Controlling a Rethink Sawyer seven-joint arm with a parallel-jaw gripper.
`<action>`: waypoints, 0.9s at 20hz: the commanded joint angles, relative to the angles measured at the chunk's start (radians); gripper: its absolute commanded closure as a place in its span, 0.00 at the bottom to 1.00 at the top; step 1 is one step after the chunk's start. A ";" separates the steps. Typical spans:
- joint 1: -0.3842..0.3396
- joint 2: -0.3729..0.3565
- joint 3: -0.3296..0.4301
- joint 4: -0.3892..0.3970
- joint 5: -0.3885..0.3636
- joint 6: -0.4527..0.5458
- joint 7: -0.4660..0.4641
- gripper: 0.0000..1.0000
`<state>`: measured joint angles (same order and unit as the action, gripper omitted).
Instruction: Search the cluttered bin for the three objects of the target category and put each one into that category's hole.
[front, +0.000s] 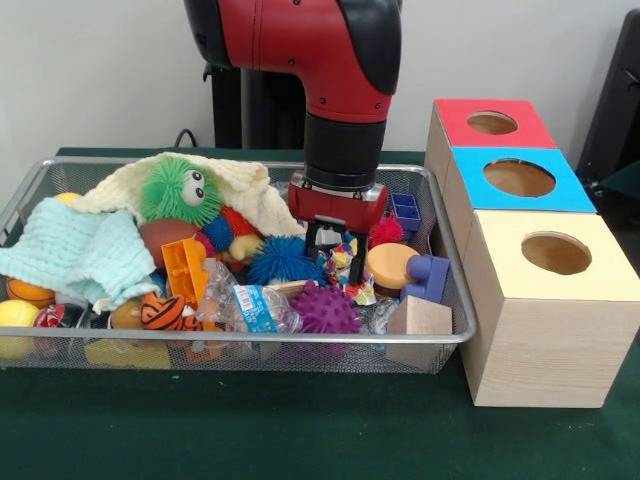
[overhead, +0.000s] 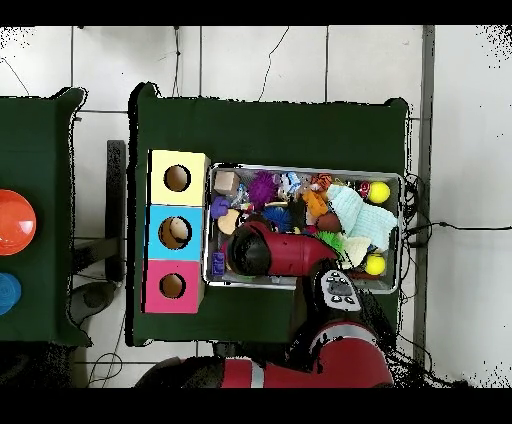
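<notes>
The wire mesh bin (front: 300, 341) is full of toys. My gripper (front: 337, 258) is lowered into its right half, directly over a whitish lump with red, yellow and blue patches (front: 343, 264). A second confetti-patched piece (front: 362, 293) lies just in front of it. A third does not show. The yellow-topped wooden box stands right of the bin, nearest the camera, with its round hole (front: 556, 253) open. In the overhead view the arm covers the gripper, and the yellow box's hole (overhead: 177, 178) lies left of the bin's rim (overhead: 300, 167).
The blue-topped box (front: 520, 178) and red-topped box (front: 492, 122) stand behind the yellow one. Around the gripper lie a blue spiky ball (front: 282, 260), a purple spiky ball (front: 325, 310), an orange disc (front: 388, 265), a clear wrapper (front: 255, 305) and a wooden block (front: 418, 318). Cloths cover the bin's left half.
</notes>
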<state>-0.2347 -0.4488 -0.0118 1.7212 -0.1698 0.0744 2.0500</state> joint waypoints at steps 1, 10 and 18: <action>-0.006 0.060 0.064 0.071 0.062 -0.049 0.203 0.00; 0.056 0.068 0.027 0.112 0.192 -0.020 0.284 0.00; 0.078 0.071 0.020 0.153 0.275 -0.062 0.280 0.00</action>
<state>-0.1716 -0.4342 -0.0304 1.7815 0.0339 0.0438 2.0593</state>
